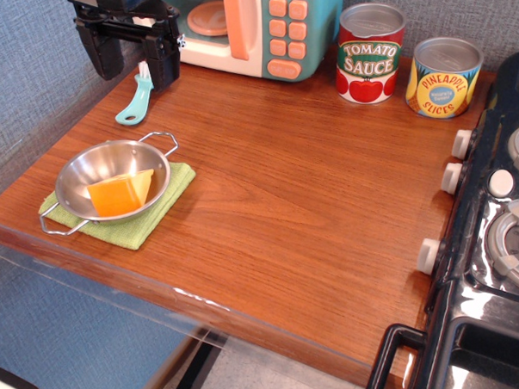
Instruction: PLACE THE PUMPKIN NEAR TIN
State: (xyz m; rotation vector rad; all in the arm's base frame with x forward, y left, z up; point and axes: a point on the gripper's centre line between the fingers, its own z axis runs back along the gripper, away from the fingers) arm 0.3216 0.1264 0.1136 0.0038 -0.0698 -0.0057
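Observation:
The pumpkin is a small orange wedge with a paler yellow face. It lies inside a steel bowl that stands on a green cloth at the table's front left. Two tins stand at the back right: a red tomato sauce tin and a yellow pineapple slices tin. My gripper is black and hangs at the back left, above and behind the bowl. Its two fingers are apart with nothing between them.
A teal toy microwave stands at the back centre. A teal-handled brush lies just below the gripper. A black toy stove with white knobs borders the table on the right. The wooden table's front edge runs diagonally.

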